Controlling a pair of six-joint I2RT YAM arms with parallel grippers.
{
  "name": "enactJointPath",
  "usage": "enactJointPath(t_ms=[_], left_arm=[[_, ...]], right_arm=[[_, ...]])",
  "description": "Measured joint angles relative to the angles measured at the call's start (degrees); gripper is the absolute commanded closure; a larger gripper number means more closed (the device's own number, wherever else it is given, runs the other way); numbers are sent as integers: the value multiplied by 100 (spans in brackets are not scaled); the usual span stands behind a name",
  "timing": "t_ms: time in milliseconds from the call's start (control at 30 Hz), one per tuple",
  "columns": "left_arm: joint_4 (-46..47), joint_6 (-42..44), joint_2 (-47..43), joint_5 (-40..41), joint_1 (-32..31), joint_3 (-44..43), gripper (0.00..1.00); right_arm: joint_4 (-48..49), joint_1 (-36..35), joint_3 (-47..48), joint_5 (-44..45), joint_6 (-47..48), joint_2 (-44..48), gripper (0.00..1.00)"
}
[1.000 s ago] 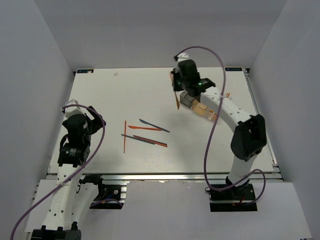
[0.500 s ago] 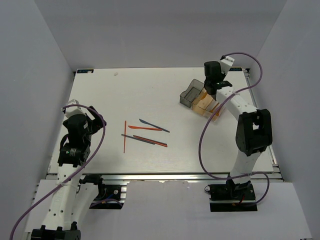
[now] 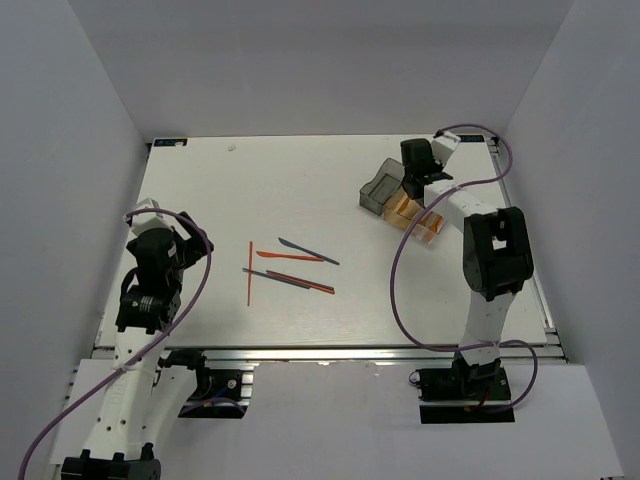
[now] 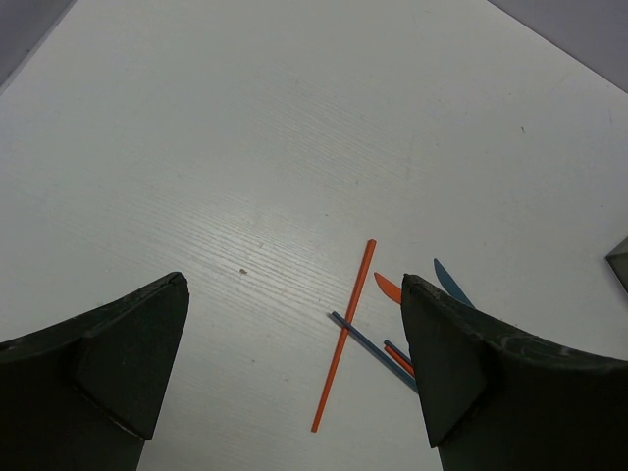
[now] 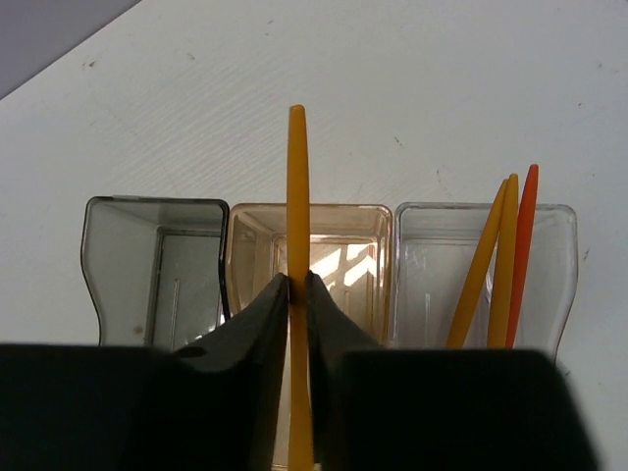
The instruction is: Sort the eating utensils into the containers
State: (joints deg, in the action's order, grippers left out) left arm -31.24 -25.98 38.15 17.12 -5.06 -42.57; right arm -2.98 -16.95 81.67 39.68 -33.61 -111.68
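My right gripper (image 5: 297,285) is shut on a thin orange utensil (image 5: 296,196) and holds it over the amber bin (image 5: 339,228), the middle of three joined bins. The smoky grey bin (image 5: 147,257) is on its left, the clear bin (image 5: 432,265) on its right with three orange and red sticks (image 5: 502,260) in it. In the top view the right gripper (image 3: 418,172) is over the bins (image 3: 384,188) at the back right. Several utensils lie mid-table: an orange stick (image 3: 250,272), a blue-grey knife (image 3: 308,250) and others. My left gripper (image 4: 294,334) is open and empty, to the left of them.
The orange stick (image 4: 343,345) crosses a blue-grey stick (image 4: 368,343) in the left wrist view, with an orange tip (image 4: 387,287) and a blue-grey blade (image 4: 449,283) beside them. The table's back edge lies just behind the bins.
My right arm has swung from the left of the bins to a place over them, still holding the orange utensil. The left arm has not moved.
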Motion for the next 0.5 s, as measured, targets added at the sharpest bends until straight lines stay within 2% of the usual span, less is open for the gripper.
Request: enactJointPath(t_ms=[67,333,367,500], left_arm=[[0,0,4,0,0,0,2],[0,0,4,0,0,0,2],[-2,0,4,0,-2,0,2],[-2,0,28,0,-4,0,2]], right_arm=[[2,0,-109,-28,-48,13,53],[-24,0,-256,-282,-50,310,49],[-22,-2,-275,-345,-17,411,46],[85,-70,-223,-1215,634,813,38]])
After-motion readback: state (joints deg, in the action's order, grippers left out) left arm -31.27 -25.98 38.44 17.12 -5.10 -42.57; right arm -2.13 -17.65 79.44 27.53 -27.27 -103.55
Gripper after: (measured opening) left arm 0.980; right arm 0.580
